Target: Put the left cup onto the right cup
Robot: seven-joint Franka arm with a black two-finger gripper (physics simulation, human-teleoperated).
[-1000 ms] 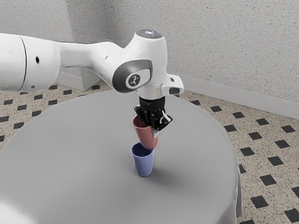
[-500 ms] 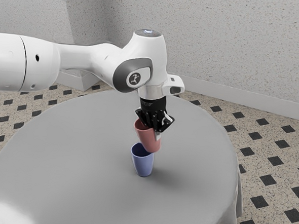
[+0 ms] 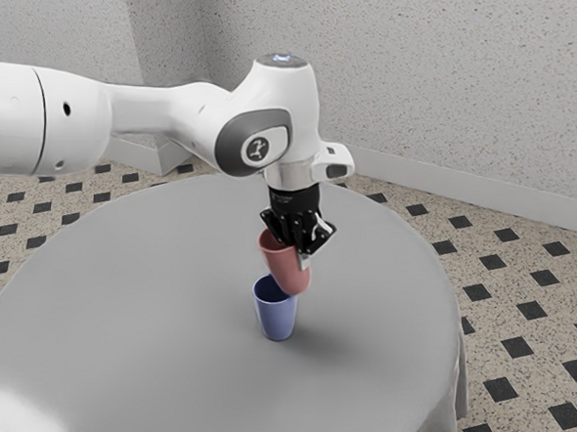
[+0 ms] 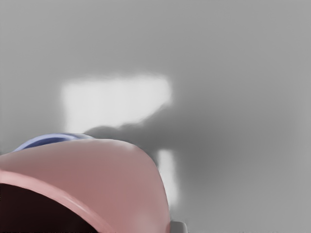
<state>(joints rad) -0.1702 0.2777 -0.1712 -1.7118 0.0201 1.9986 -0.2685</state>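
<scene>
Okay, on the round grey table (image 3: 114, 342) little has changed. My black two-finger gripper (image 3: 291, 241) stays clamped on the rim of the tilted pink tapered cup (image 3: 284, 264), nudged slightly toward the exterior view's right. The cup's base is at the mouth of the upright blue tapered cup (image 3: 274, 319).

The 2 cups, the pink cup (image 3: 285, 267) and the blue cup (image 3: 274, 316), look like smooth, matt plastic with only a faint sheen. The tabletop (image 3: 114, 342) is a smooth grey surface, metal-like and satin rather than mirror-bright, and in the wrist view it carries a pale, blurred reflection. The arm (image 3: 157, 115) wears glossy white plastic shells, the gripper (image 3: 289, 241) is matt black, the wall (image 3: 454, 79) is rough, grainy plaster, and the floor (image 3: 537, 319) is speckled, stone-like tile.
</scene>
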